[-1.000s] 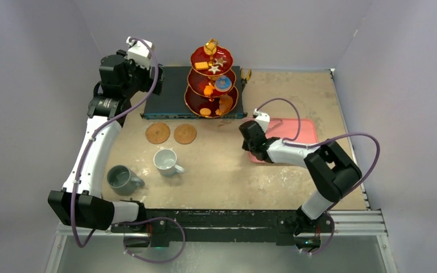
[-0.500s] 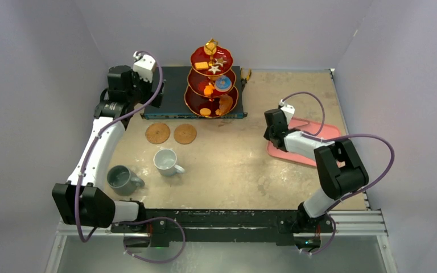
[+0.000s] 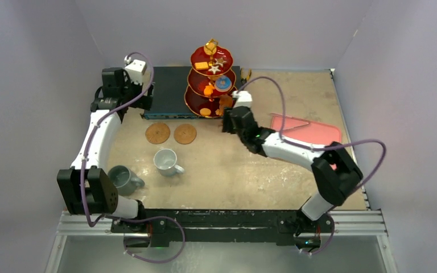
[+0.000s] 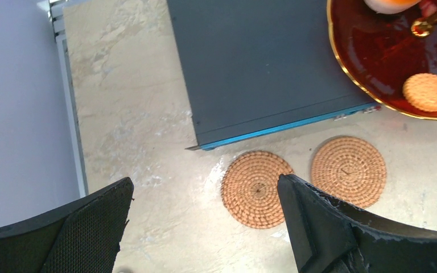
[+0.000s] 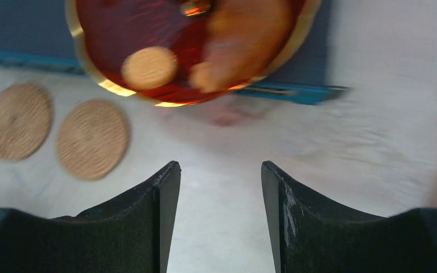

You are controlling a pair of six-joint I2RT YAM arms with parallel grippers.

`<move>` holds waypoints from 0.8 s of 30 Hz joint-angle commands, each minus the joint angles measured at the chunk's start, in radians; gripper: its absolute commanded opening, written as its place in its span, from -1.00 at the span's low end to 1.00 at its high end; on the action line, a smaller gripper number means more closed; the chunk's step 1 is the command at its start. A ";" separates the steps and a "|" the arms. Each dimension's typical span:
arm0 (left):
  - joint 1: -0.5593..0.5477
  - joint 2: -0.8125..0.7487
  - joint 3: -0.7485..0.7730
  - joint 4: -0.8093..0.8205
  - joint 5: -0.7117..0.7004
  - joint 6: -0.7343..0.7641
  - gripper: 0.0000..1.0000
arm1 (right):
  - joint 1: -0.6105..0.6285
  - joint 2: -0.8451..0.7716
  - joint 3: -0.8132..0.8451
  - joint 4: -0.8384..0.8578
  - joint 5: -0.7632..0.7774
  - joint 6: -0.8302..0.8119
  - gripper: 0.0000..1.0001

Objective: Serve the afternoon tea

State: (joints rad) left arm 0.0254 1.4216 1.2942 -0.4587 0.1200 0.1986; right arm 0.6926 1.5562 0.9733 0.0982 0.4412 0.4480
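The red three-tier stand (image 3: 194,101) with its gold handle stood on the flat dark box (image 3: 168,91) at the far side of the table (image 3: 233,170). Small pastries (image 3: 223,83) lay on all three tiers. On the lowest tier I could see a round biscuit (image 5: 149,67) near the front rim and a larger brown pastry (image 3: 225,104) to its right.

Just in front of the box, the two cork coasters (image 3: 157,133) (image 3: 185,134) lay flat side by side, close but not touching. Nearer to my bases, the white mug (image 3: 165,161) stood upright on the bare table. The grey mug (image 3: 122,178) stood to its left, partly behind my left arm. Neither mug was on a coaster.

My right gripper (image 5: 221,168) hung over the bare table just in front of the stand's lowest tier. Its jaws were parted, with nothing between them. My left gripper (image 4: 205,185) hovered by the box's near left corner, above the table and next to the left coaster. Its jaws were spread wide and held nothing.

The pink tray (image 3: 301,129) lay on the right side of the table, well apart from the stand.
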 commanded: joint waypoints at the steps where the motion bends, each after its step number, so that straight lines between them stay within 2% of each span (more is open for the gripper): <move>1: 0.058 0.010 0.017 -0.024 0.023 0.026 0.99 | 0.154 0.139 0.128 0.145 -0.073 -0.100 0.16; 7: 0.135 0.040 -0.020 -0.050 0.044 0.083 0.99 | 0.261 0.379 0.348 0.221 -0.144 -0.201 0.07; 17: 0.161 0.108 -0.118 -0.015 0.026 0.163 0.97 | 0.272 0.662 0.617 0.179 -0.235 -0.209 -0.05; 20: 0.160 0.120 -0.148 0.002 0.020 0.176 0.96 | 0.272 0.697 0.632 0.149 -0.242 -0.193 -0.10; 24: 0.160 0.127 -0.205 0.048 0.014 0.199 0.97 | 0.271 0.684 0.548 0.173 -0.214 -0.168 -0.15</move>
State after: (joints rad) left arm 0.1814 1.5433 1.1320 -0.4797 0.1413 0.3531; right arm 0.9676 2.2715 1.5627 0.2546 0.2169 0.2619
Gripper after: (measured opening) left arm 0.986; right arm 0.437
